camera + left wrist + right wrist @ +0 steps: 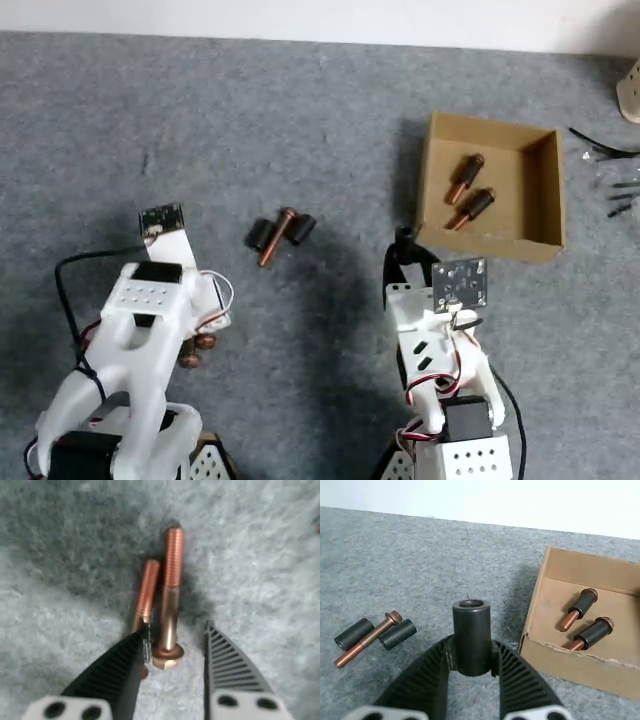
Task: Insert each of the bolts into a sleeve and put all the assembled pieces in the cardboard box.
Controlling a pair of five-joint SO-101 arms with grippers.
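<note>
Below, grey carpet (300,120) (white wall (470,495) behind); left end effector (176,629) parted, right end effector (472,646) grips sleeve (471,627).

High view: fixed camera overhead, looks steeply down on the grey carpet-like tabletop (300,120), with both white arms (145,320) at its near edge. Left wrist view sits very close, facing almost straight down past the left gripper (178,628) at two copper-coloured threaded bolts (170,595) — the high view catches them beside that arm. Right wrist view sits low and faces forward across the table, past the right gripper (472,652) and the black cylindrical sleeve (471,630) it clamps. It shares with the high view the open brown cardboard box (570,665) and the loose bolt (367,639) between two more sleeves (397,633).
</note>
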